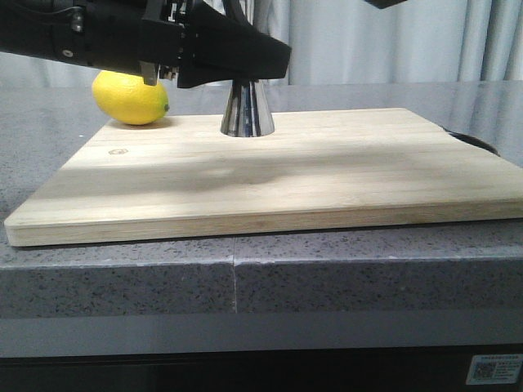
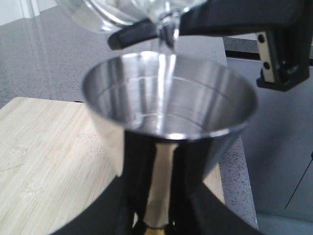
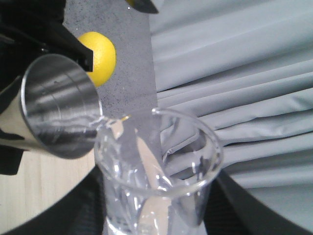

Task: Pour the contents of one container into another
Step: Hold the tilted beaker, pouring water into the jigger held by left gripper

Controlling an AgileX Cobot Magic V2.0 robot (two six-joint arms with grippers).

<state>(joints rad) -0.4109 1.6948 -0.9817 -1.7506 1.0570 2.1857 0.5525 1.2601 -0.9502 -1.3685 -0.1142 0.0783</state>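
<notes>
The steel hourglass jigger (image 1: 247, 110) is held above the bamboo board (image 1: 343, 175), and my left gripper (image 1: 252, 67) is shut on its narrow waist. In the left wrist view its open upper cup (image 2: 168, 98) fills the middle, with my left gripper (image 2: 159, 218) closed at the brass waist below. The clear glass beaker (image 2: 122, 10) is tipped over the cup, and a thin stream of clear liquid (image 2: 167, 46) falls in. My right gripper (image 3: 154, 213) is shut on the beaker (image 3: 156, 166), whose lip is above the rim of the jigger (image 3: 58, 112). The front view hides the beaker.
A yellow lemon (image 1: 131, 98) lies on the grey stone counter (image 1: 343, 269) just behind the board's far left corner. A dark round opening (image 1: 478, 143) shows at the board's right edge. Grey curtains (image 1: 384, 41) hang behind the counter.
</notes>
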